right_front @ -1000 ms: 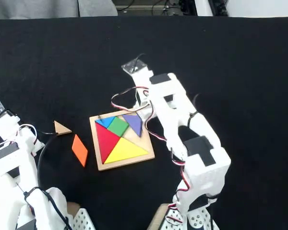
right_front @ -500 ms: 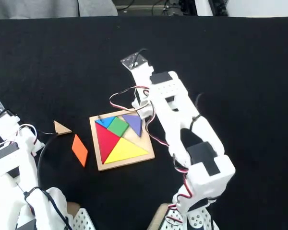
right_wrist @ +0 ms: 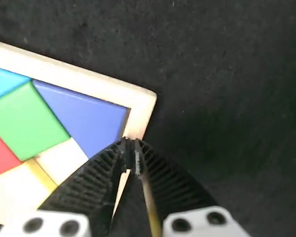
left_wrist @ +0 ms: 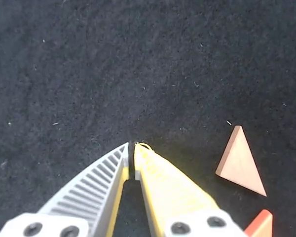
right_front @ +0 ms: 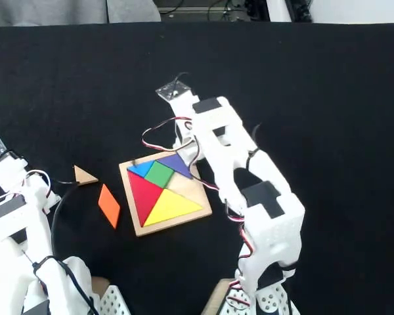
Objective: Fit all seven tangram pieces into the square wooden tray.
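a matte black fabric table covering (right_front: pixel 328 98) spreads across the whole work surface, lightly flecked with lint. along its far edge sit a pale grey surface (right_front: pixel 52 10), a tangle of dark cables (right_front: pixel 249 8) and a bright white panel (right_front: pixel 361 10).

High view downward, far; wrist views close (right shares tray (right_wrist: pixel 89 83))

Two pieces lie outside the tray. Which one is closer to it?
The orange parallelogram. It lies between the tan triangle and the wooden tray, so the triangle is farther off.
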`<action>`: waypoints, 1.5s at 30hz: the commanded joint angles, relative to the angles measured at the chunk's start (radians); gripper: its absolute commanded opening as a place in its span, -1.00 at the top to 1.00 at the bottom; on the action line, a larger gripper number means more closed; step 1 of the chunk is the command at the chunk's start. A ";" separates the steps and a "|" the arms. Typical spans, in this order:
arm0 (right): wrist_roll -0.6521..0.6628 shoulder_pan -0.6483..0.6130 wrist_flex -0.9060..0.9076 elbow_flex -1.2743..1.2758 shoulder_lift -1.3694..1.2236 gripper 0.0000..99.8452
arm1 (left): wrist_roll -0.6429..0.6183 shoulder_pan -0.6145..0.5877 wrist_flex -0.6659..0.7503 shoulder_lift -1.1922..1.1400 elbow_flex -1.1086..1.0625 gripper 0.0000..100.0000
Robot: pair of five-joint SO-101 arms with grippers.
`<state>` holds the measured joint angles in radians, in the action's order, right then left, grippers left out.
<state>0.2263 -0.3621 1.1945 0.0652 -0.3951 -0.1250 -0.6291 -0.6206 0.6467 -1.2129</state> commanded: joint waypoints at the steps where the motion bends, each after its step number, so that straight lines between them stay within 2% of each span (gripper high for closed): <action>1: -0.012 -0.015 0.020 -0.047 0.056 0.98 | 0.008 -0.001 0.014 0.018 0.004 0.94; 8: -0.012 0.035 0.066 0.073 0.285 0.98 | 0.008 -0.001 0.014 0.018 0.004 0.94; 11: -0.003 -0.031 0.048 0.159 0.329 0.98 | 0.008 -0.001 0.014 0.018 0.004 0.94; 15: -0.002 -0.112 0.017 0.202 0.275 0.98 | 0.008 -0.001 0.014 0.018 0.004 0.94; 25: -0.003 -0.110 -0.011 0.081 0.048 0.98 | 0.008 -0.005 0.014 0.018 0.004 0.94; 33: -0.009 -0.089 0.005 0.047 0.038 0.98 | 0.008 -0.005 0.014 0.018 0.004 0.94; 39: -0.009 -0.091 0.075 0.090 0.208 0.98 | 0.009 -0.001 0.006 0.028 0.010 0.94; 41: -0.011 -0.086 0.074 0.145 0.306 0.98 | 0.077 0.002 0.003 0.028 0.027 0.94; 43: -0.011 -0.071 0.074 0.206 0.412 0.98 | 0.147 0.012 -0.064 0.017 0.090 0.92; 45: -0.011 -0.044 0.055 0.269 0.501 0.98 | 0.152 0.035 -0.192 0.002 0.170 0.84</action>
<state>0.2279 -0.4542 1.2635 0.2524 -0.1082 -0.0192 -0.6291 -0.6513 0.6498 -1.1899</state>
